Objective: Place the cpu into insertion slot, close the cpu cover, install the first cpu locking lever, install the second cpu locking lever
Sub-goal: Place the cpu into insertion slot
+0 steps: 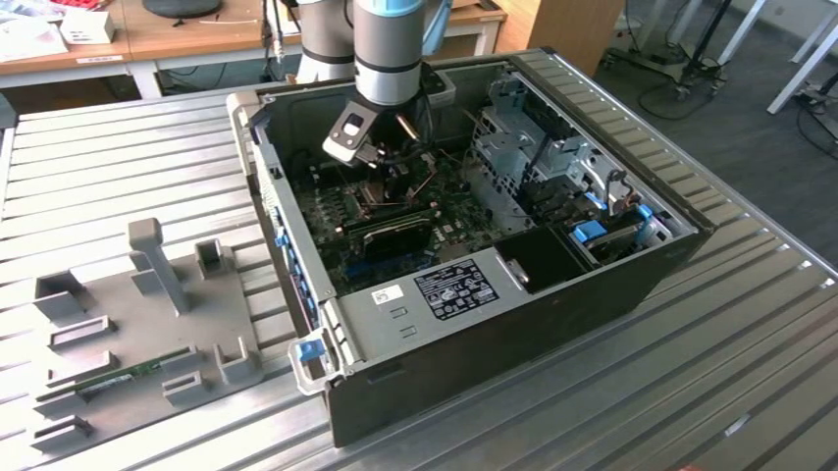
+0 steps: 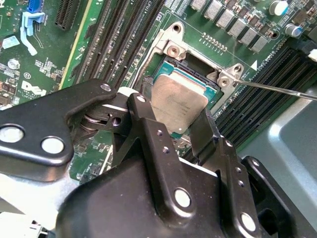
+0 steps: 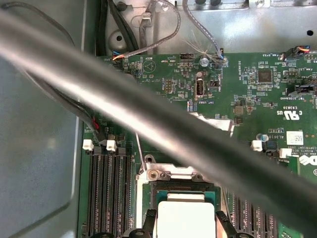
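The cpu, a flat square chip with a dull grey top, sits between my gripper's two black fingers, which are shut on its opposite edges. It hangs slightly tilted just over the insertion slot, whose dark square socket and metal rim show around it. In the first wrist view the cpu is over the insertion slot too. A silvery plate beyond the socket looks like the raised cpu cover, partly behind a blurred cable. A thin locking lever sticks out sideways. In the exterior view my gripper reaches down into the open computer case.
Long black memory slots flank the socket on both sides. A thick blurred cable crosses the first wrist view. The case walls, drive cage and loose wires surround the arm. A grey parts fixture lies on the table at the exterior view's left.
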### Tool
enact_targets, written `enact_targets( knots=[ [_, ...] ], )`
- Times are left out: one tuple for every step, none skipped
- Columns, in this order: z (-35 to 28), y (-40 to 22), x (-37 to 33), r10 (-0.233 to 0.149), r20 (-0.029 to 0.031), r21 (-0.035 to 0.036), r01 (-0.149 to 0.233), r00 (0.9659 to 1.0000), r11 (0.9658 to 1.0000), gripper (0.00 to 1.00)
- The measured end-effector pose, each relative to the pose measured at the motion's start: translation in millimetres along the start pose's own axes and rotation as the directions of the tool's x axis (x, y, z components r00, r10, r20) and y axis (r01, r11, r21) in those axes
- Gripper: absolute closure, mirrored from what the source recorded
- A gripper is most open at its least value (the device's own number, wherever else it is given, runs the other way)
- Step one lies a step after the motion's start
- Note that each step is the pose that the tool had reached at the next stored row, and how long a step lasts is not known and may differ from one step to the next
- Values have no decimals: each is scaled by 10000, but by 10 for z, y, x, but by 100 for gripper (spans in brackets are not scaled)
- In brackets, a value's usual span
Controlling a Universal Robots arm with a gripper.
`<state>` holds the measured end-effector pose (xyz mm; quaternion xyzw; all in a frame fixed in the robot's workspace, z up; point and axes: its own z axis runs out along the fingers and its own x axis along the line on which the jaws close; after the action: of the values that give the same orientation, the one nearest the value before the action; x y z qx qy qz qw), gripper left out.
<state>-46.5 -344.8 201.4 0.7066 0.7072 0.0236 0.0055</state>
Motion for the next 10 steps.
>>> enact_targets(
  knots=[
    [2, 2, 1, 1, -1, -1, -1, 10000, 10000, 46],
    [5, 4, 1, 1, -2, 0, -1, 10000, 10000, 46],
    [7, 9, 1, 0, 0, 0, 0, 10000, 10000, 46],
    [9, 12, 1, 0, 0, 0, 0, 10000, 10000, 46],
    [10, 13, 2, 1, 1, 0, -1, 10000, 10000, 46],
    [13, 13, 4, 1, -1, -1, -1, 10000, 10000, 46],
    [14, 13, 7, 1, 0, -1, -1, 10000, 10000, 46],
    [15, 13, 12, 1, 0, -1, -1, 10000, 10000, 46],
    [16, 13, 17, 1, 0, 0, -1, 10000, 10000, 46],
    [18, 13, 19, 0, -1, -1, 0, 10000, 10000, 46]
  ],
)
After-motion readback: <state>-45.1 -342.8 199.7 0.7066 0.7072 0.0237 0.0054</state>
